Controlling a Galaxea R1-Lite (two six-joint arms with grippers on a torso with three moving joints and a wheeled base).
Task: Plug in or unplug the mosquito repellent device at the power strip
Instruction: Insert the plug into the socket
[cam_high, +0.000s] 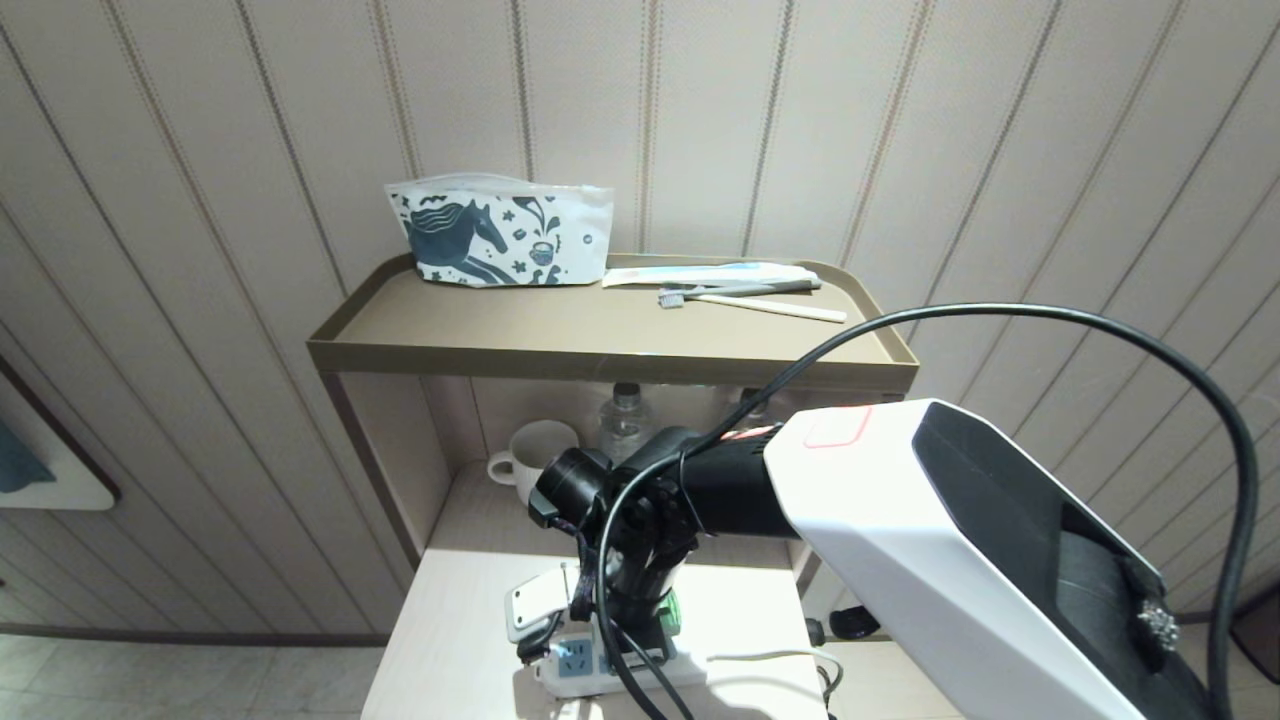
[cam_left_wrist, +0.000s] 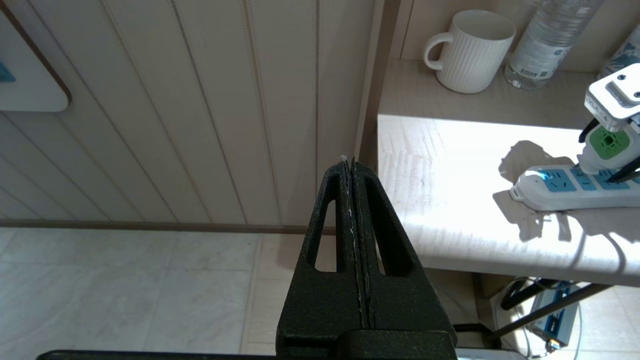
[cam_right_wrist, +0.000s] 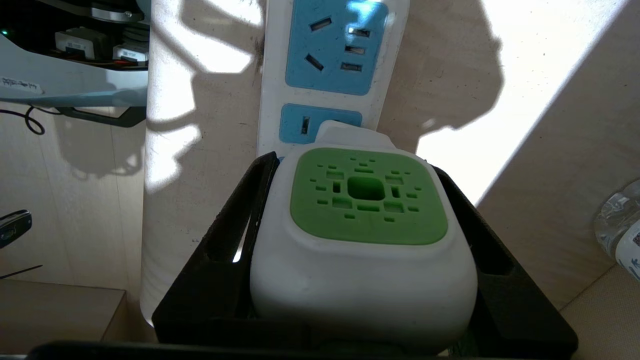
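Claw (cam_right_wrist: 365, 250), right, black, clamped round smooth rounded white-and-green repellent device (cam_right_wrist: 367, 235) over glossy power strip (cam_right_wrist: 330, 65).

power strip (cam_right_wrist: 330, 75) — far end beneath mosquito repellent device (cam_right_wrist: 362, 240)

The mosquito repellent device (cam_right_wrist: 363, 240) has a white rounded cap with a green square centre pierced by small slots. The power strip (cam_right_wrist: 274, 75) is white with light-blue socket faces. Black fingers (cam_right_wrist: 235, 225) of the right gripper (cam_right_wrist: 360, 250) flank the cap; the left gripper (cam_left_wrist: 354, 210) is black too. The table (cam_left_wrist: 450, 165) is pale wood grain. On the tan tray shelf (cam_high: 600, 335) sits a white pouch (cam_high: 500, 235) printed with a dark blue horse and flowers, beside a grey toothbrush (cam_high: 740, 290). The mug (cam_left_wrist: 470, 50) is white and ribbed. The wall (cam_high: 200, 200) is beige, striped with thin vertical lines.
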